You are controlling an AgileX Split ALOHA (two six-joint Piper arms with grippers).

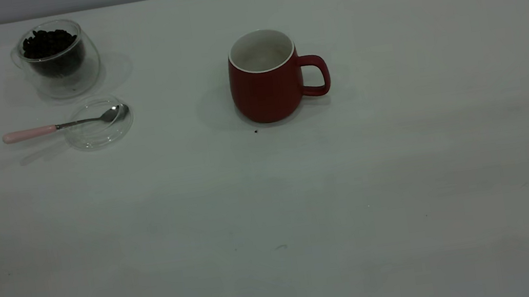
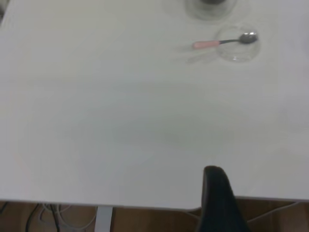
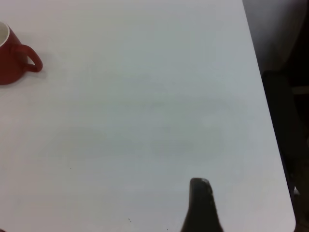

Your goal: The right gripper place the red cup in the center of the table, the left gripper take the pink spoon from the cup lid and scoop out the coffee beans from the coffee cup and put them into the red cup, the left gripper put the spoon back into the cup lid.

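Coffee beans (image 1: 49, 44), dark and roasted, are filling the small clear double-walled glass coffee cup (image 1: 59, 58) at the far left of the white table (image 1: 403, 175). Just in front, the pink-handled metal spoon (image 1: 62, 126) is lying with its bowl on the flat clear glass cup lid (image 1: 98, 124). The dark-red ceramic cup (image 1: 269, 76) is standing upright near the centre, handle pointing right. Each gripper is showing only a dark sliver at the table's near edge, the left gripper (image 2: 219, 200) and the right gripper (image 3: 203, 208); whether they are spread or closed, I cannot tell.

Both pincers (image 2: 219, 200) (image 3: 200, 205) idle (pulled back).
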